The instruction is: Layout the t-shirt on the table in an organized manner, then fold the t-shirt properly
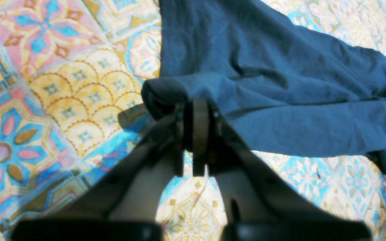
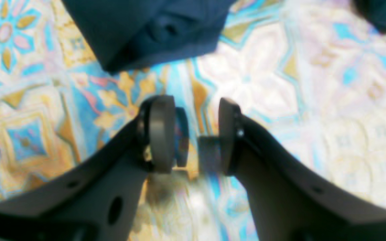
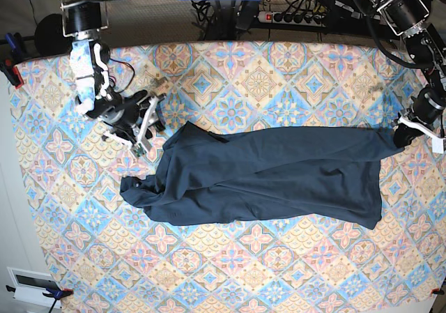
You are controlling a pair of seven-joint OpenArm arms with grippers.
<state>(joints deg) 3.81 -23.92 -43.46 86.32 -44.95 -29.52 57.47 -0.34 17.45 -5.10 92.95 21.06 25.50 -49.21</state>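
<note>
**Shirt stretched crosswise, one corner pinched**

Left fingers (image 1: 196,110) raised over the tabletop (image 3: 279,271), pressed together on a bunched corner of the shirt (image 3: 279,173). Right fingers (image 2: 196,134) spread, holding nothing, angled down just beside the shirt's other end. Shirt edges cut off in both wrist views; right wrist view blurred. Long axis across the tabletop from arm to arm, crumpled near the right arm.

The whole tabletop (image 3: 279,69) is seen from straight overhead in the base view. Each wrist view is taken close above the cloth, past its own fingers (image 1: 199,124). The t-shirt (image 3: 272,173) is shared by all three views.
</note>
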